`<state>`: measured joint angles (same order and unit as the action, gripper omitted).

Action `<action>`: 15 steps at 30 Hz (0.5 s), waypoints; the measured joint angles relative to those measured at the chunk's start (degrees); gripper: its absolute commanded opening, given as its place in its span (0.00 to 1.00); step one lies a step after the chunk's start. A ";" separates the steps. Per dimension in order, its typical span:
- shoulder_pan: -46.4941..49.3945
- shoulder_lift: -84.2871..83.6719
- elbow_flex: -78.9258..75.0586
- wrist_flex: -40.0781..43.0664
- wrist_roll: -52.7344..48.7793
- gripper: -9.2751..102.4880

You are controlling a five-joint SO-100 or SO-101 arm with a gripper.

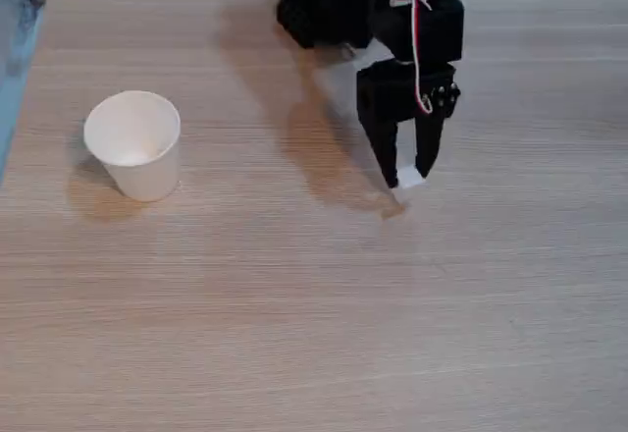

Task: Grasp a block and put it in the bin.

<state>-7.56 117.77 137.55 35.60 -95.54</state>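
Seen from a fixed view above and in front: black pincer (411,177) pointing down at a slant over the wooden counter (314,295), fingers clamped on the small white block (409,176), one finger on each side of it. Block sitting right at the fingertips, its upper part hidden between the two black fingers (385,152), only the lower corner and one pale face showing; edges soft and hard to make out against the pale wood. Hard to tell whether the block touches the counter or hangs just clear of it, though a faint shadow lies directly beneath and slightly in front. Red and white cable (420,54) running down the front of the wrist, part of it lost against the dark housing. Upper arm (334,0) cut off by the top edge, its joints merging into a dark mass with little detail. Broad blurred shadow of the arm falling on the counter to the left of the pincer. Well apart to the left of the pincer and at about the same depth: white paper cup (133,143), upright, mouth open upward, inside showing plain white. Cup's base partly hidden by its own wall and ringed by a soft shadow. Beyond the arm, along the far edge of the counter, only dim, blurred shapes, too indistinct to name.
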 measured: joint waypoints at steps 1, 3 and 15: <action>0.53 0.70 -0.62 0.79 -0.44 0.13; 1.14 2.37 -1.67 2.20 -1.05 0.13; 13.45 10.02 -3.25 5.80 -4.04 0.12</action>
<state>5.89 127.79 134.30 41.40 -99.58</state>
